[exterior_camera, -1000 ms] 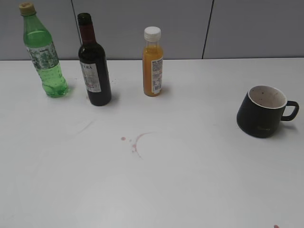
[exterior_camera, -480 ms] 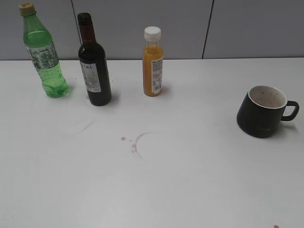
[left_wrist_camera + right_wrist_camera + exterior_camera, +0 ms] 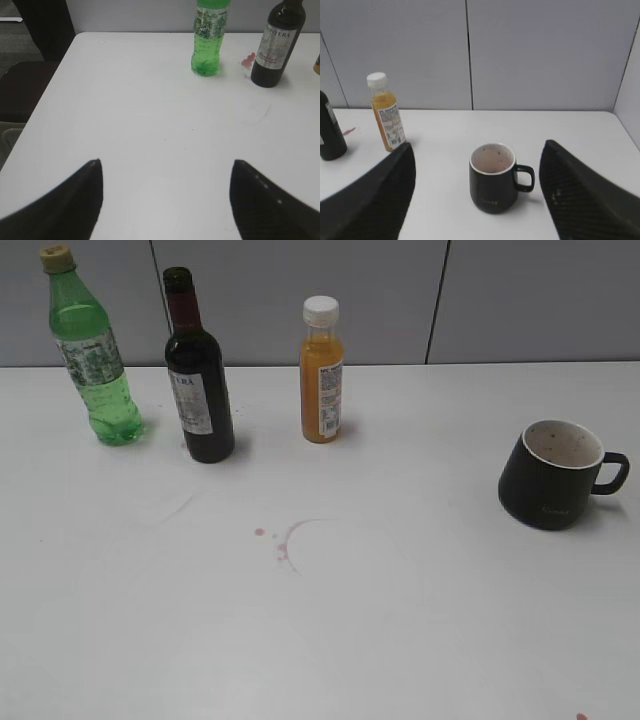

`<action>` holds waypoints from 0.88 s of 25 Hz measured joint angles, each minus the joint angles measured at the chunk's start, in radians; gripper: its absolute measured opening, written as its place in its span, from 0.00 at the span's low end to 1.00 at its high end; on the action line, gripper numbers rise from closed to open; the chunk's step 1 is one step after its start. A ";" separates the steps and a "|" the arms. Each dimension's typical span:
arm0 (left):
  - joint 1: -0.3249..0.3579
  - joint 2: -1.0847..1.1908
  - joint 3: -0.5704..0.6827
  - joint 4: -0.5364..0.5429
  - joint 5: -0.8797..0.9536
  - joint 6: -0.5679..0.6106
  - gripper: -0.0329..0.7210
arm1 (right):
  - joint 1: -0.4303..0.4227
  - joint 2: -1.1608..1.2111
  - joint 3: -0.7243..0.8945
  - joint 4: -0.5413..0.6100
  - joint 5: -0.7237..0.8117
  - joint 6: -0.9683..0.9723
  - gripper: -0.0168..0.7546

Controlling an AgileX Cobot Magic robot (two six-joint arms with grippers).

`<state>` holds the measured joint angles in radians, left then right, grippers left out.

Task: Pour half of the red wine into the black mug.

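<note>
The dark wine bottle [image 3: 197, 380] with the red wine stands upright at the back left of the white table, uncapped; it also shows in the left wrist view [image 3: 276, 42] and at the left edge of the right wrist view [image 3: 330, 135]. The black mug [image 3: 553, 474] with white speckled inside stands at the right, handle to the right; in the right wrist view the mug [image 3: 492, 178] sits ahead, between the fingers. My left gripper [image 3: 165, 162] is open and empty, well short of the bottles. My right gripper [image 3: 477, 145] is open and empty. Neither gripper shows in the exterior view.
A light green plastic bottle [image 3: 92, 350] stands left of the wine bottle. A small orange juice bottle [image 3: 322, 370] with a white cap stands to its right. Red wine stains [image 3: 285, 540] mark the table's middle. The table's left edge [image 3: 45, 95] shows in the left wrist view.
</note>
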<state>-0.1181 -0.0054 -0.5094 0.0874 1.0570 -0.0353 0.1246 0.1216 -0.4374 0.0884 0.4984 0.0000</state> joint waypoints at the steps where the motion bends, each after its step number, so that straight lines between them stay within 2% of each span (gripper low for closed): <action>1: 0.000 0.000 0.000 0.000 0.000 0.000 0.83 | 0.000 0.024 0.000 0.002 -0.034 0.000 0.78; 17: 0.000 0.000 0.000 0.000 0.000 0.000 0.83 | 0.000 0.430 0.046 0.014 -0.498 -0.050 0.78; 20: 0.000 0.000 0.000 0.000 0.000 0.000 0.83 | 0.002 0.512 0.086 0.009 -0.645 -0.053 0.78; 22: 0.000 0.000 0.000 0.000 0.000 0.000 0.83 | 0.020 0.562 0.130 0.000 -0.801 -0.053 0.78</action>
<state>-0.1181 -0.0054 -0.5094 0.0874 1.0570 -0.0353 0.1449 0.6834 -0.3077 0.0885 -0.3029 -0.0535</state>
